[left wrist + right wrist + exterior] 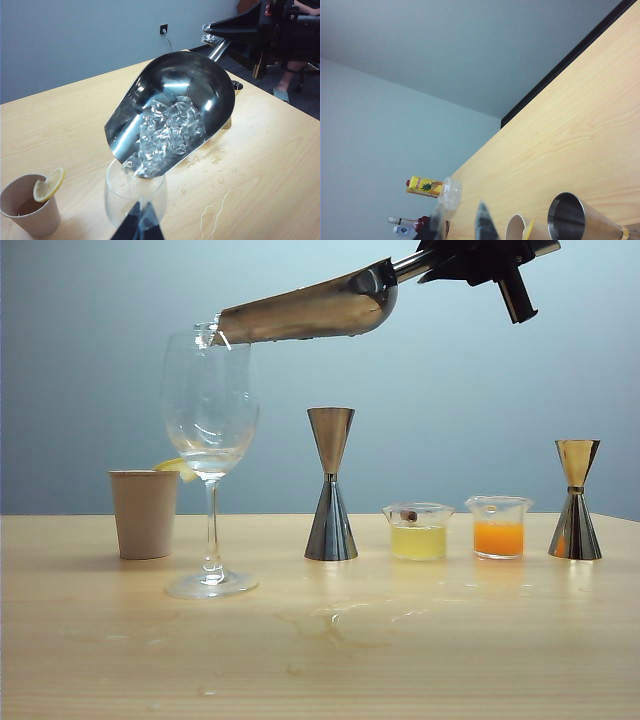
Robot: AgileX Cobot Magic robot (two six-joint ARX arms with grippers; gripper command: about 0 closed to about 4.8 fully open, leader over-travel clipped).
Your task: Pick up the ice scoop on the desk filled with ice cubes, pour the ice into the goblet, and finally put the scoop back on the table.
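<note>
Tilting shiny ice scoop (172, 107) w/ ice cubes (167, 131), over goblet (210, 420)

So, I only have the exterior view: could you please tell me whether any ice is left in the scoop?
Observer: Yes, ice cubes sit piled at the lip of the scoop, right over the goblet.
Operator: Thanks. I see the right tool gripping the handle up high; where is the left tool?
Observer: The left tool hovers shut high above the table, out of your view, holding nothing.
</note>
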